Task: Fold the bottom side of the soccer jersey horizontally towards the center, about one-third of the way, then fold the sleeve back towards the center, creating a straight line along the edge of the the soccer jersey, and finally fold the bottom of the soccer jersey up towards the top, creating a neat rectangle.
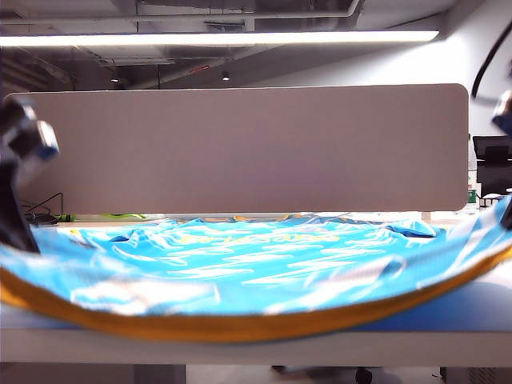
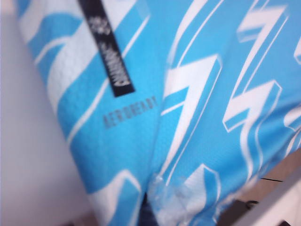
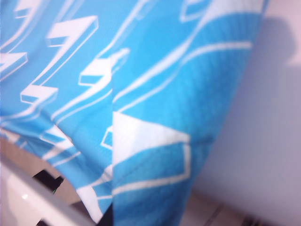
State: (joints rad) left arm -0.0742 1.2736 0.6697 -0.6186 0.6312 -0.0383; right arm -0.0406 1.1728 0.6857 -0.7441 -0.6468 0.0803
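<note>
The soccer jersey [image 1: 248, 264], shiny sky-blue with white zigzag streaks, lies across the table. Its yellow-trimmed near edge [image 1: 240, 324] is raised at both ends and sags in the middle. My left arm [image 1: 20, 160] rises at the left end of that edge and my right arm [image 1: 504, 112] shows at the far right. In the left wrist view the jersey [image 2: 197, 103] hangs down and gathers at my left gripper [image 2: 146, 212], whose jaws are covered by cloth. In the right wrist view the jersey [image 3: 141, 84] likewise bunches at my right gripper [image 3: 110, 219], also hidden in cloth.
A grey partition panel [image 1: 240, 148] stands along the far side of the white table [image 1: 240, 348]. A dark office chair [image 1: 492, 160] is behind at the right. A black label strip [image 2: 106, 47] is sewn on the jersey near the left gripper.
</note>
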